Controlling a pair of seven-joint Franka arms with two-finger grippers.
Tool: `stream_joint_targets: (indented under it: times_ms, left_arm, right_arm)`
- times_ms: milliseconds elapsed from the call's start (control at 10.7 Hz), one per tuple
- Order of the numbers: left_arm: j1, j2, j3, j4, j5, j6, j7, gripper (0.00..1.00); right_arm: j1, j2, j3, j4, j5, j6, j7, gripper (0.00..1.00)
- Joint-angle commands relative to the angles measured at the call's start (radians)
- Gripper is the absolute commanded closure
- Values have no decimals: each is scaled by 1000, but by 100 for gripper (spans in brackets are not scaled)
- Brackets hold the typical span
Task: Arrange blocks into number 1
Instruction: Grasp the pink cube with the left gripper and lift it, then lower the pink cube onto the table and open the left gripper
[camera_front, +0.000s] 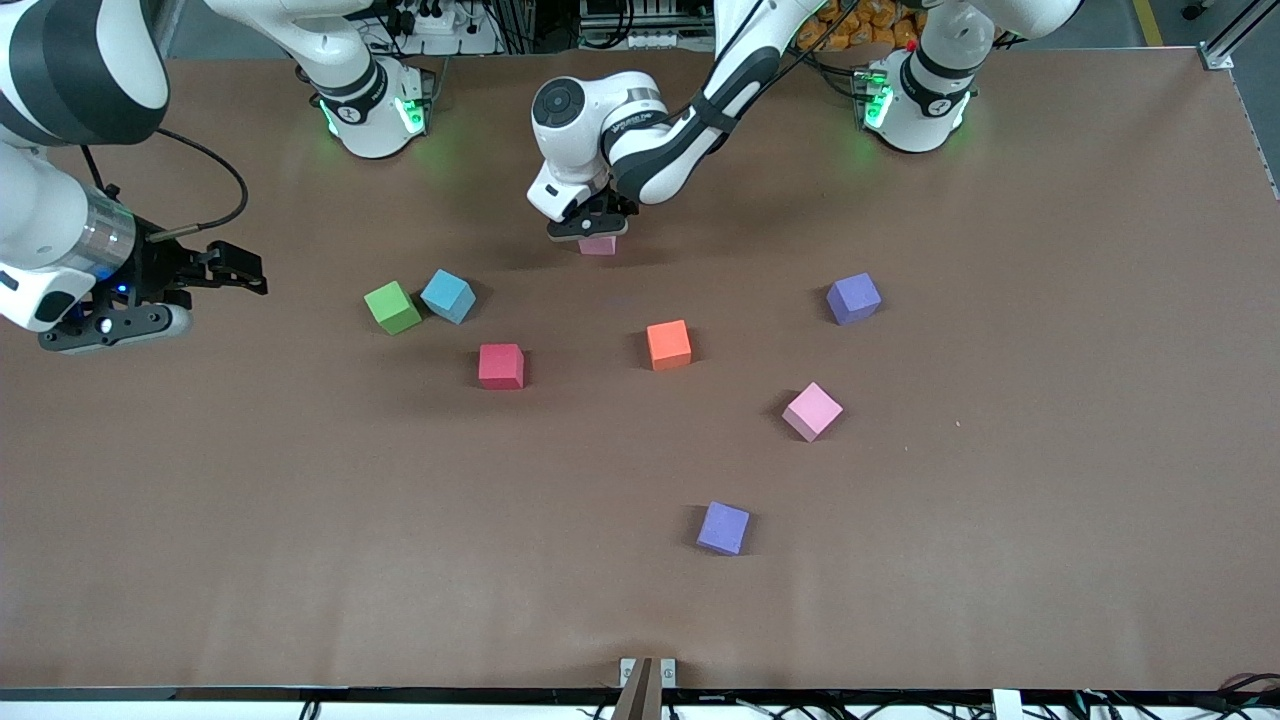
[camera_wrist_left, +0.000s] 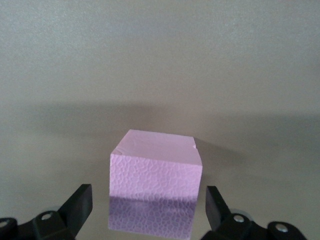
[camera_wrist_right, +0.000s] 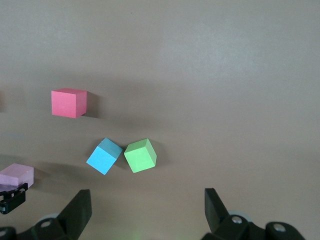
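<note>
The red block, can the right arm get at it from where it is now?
Probably yes. The right end effector hangs open over bare table at its own end. The red block sits alone, its sides free, with the blue block and green cube standing apart from it.

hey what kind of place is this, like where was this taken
Probably a robotics lab or test bench. Two robot arms are mounted along one edge of a brown table, small foam cubes such as the orange cube lie scattered on it, and cables and power strips run past the table's edge.
</note>
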Motion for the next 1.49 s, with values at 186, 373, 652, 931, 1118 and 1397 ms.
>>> stream_joint_targets:
  times_ms: [186,373,652,931,1118,1397]
  left_arm:
    - [-3,7,-1,15,25,5,-27,100]
    - [5,4,1,19,26,5,-9,100]
    - [45,9,27,68,19,5,155,100]
    - [53,69,62,151,23,5,258,100]
    - [50,118,85,229,23,5,278,100]
    - [51,132,102,263,23,2,321,100]
  right_arm:
    - [-1,-21,0,-21,9,12,1,0]
    - [-1,-21,0,-21,9,12,1,0]
    - [-1,-21,0,-21,10,13,3,0]
    - [-1,-16,0,-21,35,26,3,0]
    - [0,-14,0,-21,38,27,17,0]
    - [0,-11,0,-21,38,32,18,0]
